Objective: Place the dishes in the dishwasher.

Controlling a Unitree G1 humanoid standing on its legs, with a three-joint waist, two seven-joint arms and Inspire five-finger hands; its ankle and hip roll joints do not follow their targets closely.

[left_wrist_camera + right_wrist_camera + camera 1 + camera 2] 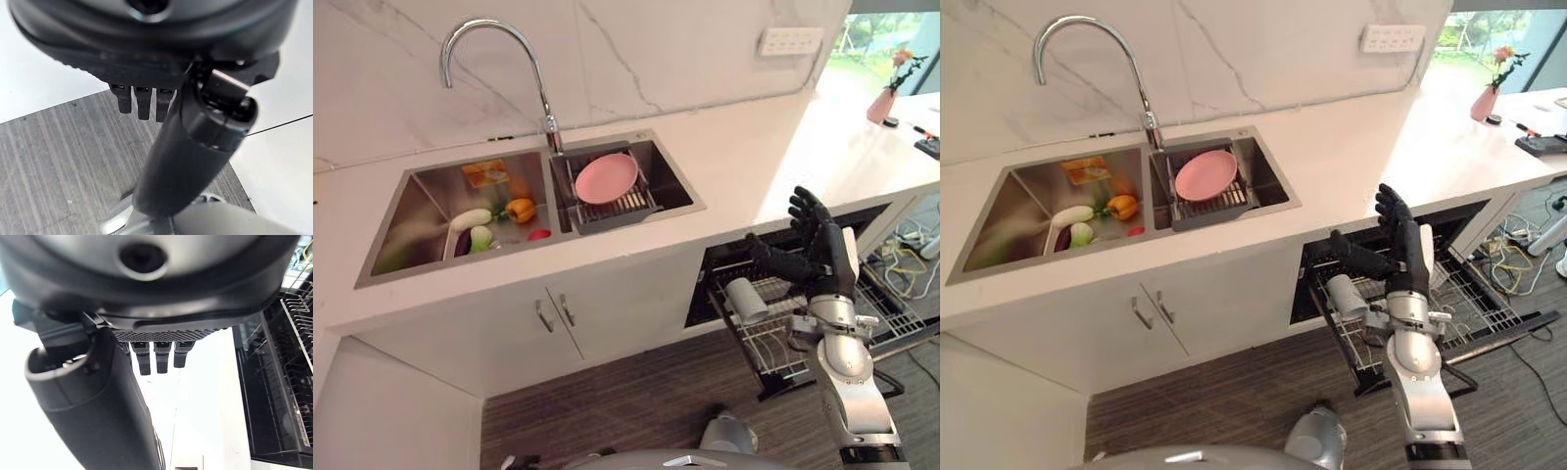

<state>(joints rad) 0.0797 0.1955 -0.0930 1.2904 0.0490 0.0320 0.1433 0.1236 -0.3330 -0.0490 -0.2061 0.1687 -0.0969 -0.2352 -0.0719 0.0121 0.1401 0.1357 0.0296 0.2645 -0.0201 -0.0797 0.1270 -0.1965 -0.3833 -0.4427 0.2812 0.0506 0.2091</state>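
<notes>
Worktop [744, 166], sink [524, 211], pulled-out rack [773, 333]. My right hand [813, 250] stands over the rack, fingers spread, holding nothing; a cup [745, 300] lies beside it. The pink plate [606, 178] leans in the sink basket, up-left, nearer this hand. My left hand [146, 98] hangs relaxed over floor.

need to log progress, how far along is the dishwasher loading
Partly done. The dishwasher rack is pulled out and already holds a white cup. Nothing is in hand: the right hand hovers open above the rack, and the left hand hangs open over the floor. Left to do: the pink plate still sits on the drying rack in the sink.
</notes>
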